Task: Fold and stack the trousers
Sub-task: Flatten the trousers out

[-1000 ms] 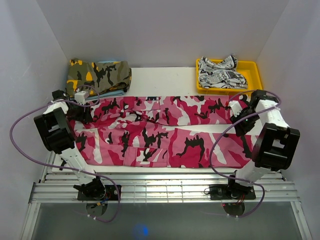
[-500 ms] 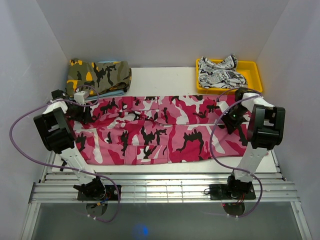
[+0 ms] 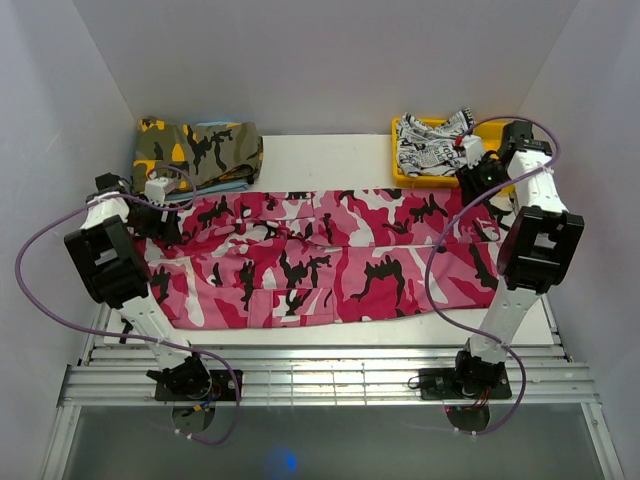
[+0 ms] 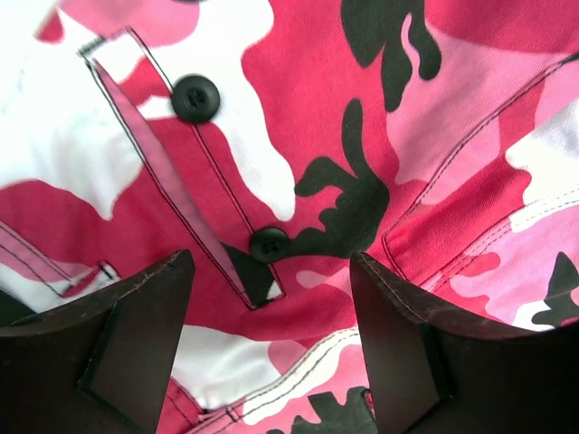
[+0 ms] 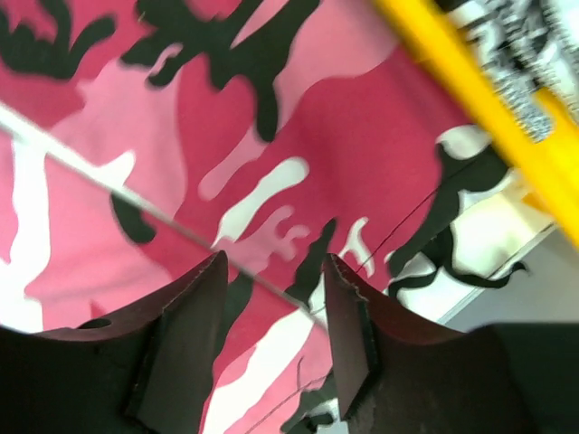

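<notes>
Pink, white and black camouflage trousers [image 3: 320, 260] lie spread across the table [image 3: 320, 160], both ends partly hidden behind the arms. The left gripper [image 4: 271, 262] hangs wide apart over the buttons, empty. The right gripper [image 5: 274, 262] (its view is blurred) is parted and empty beside the yellow tray [image 3: 505, 140] in the far right corner, which holds a white printed garment [image 3: 435, 145].

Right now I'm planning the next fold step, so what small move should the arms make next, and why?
Probably lower the right end effector onto the leg end of the trousers and close. Both end effectors are open and empty; the trousers lie stretched out lengthwise, and the left end effector hovers over the buttoned waist end.
</notes>
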`<state>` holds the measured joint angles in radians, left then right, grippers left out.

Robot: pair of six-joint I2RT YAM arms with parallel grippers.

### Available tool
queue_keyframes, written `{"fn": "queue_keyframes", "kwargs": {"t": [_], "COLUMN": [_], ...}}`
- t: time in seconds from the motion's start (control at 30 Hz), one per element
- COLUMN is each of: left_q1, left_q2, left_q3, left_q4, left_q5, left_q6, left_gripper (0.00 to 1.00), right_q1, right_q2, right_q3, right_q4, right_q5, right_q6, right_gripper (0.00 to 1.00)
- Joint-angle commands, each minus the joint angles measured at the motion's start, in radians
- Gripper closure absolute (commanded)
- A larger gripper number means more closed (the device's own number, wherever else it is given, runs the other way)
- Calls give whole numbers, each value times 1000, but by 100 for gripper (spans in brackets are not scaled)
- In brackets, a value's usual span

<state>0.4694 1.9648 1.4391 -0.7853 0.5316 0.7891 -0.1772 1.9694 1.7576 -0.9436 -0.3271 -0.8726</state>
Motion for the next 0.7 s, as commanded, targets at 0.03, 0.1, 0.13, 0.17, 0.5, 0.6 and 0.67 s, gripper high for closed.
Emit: {"fn": "queue_keyframes", "kwargs": {"t": [0.03, 0.1, 0.13, 0.17, 0.5, 0.6, 0.67], "left_q1": [5, 5, 5, 5, 9, 17, 20], "left_q2": [-37, -6, 3, 12, -9, -33, -56], "left_q3": [50, 75, 81, 87, 37, -38, -78], "left_q4": [14, 15, 15, 17, 17, 27, 31], "left_q5": [59, 64, 67, 70, 51, 56, 57], "left_q6": [4, -20, -36, -40, -42, -30, -19], "left_gripper": [19, 19, 20, 20, 20, 20, 20], "right_q1": [13, 13, 13, 13, 7, 1, -11], "right_q2": [155, 186, 200, 198, 16, -59, -86], "right_q3": [28, 10, -6, -26, -418, -503, -512], "right_q4": [55, 74, 83, 94, 167, 151, 112], "right_q5": [-21, 3, 32, 45, 102, 109, 105], "right_q6": [138, 144, 139, 132, 23, -31, -57], "right_gripper": [49, 51, 51, 51, 54, 55, 56]}}
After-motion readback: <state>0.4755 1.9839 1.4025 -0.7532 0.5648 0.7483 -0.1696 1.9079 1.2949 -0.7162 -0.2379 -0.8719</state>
